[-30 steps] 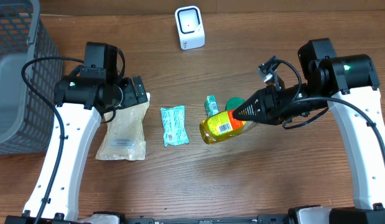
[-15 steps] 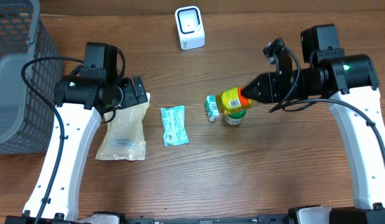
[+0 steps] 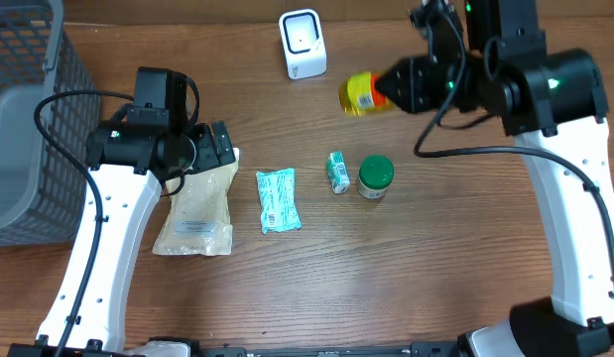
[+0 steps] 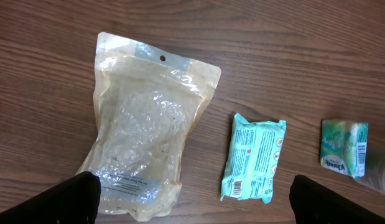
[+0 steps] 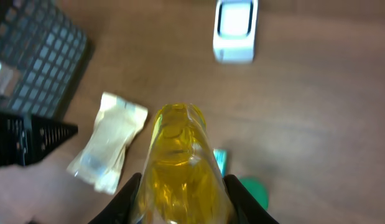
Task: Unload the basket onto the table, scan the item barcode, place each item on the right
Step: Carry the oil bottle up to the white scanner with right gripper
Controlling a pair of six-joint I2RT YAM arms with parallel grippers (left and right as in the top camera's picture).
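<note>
Right tool [image 3: 388, 89]: closed partway around the yellow bottle [image 3: 359, 94], one finger on each side of it near its orange cap end.
Yellow bottle: I see it held on its side, base pointing left toward the scanner [image 3: 302, 44], just to the scanner's right. From the right wrist view the surface lies well below it.
Barcode: a pale label patch faces up; I cannot make out more.
Left tool [image 3: 222, 149]: jaws fully apart, holding nothing, hovering over the top edge of the clear pouch [image 4: 142, 143].
Surface [image 3: 435, 278]: the pouch lies flat; right of it is a teal packet [image 4: 253, 157], then a small green box [image 3: 337, 171] just beside a green-lidded jar [image 3: 375, 177].
Far left: a grey mesh basket [image 3: 59, 89].
</note>
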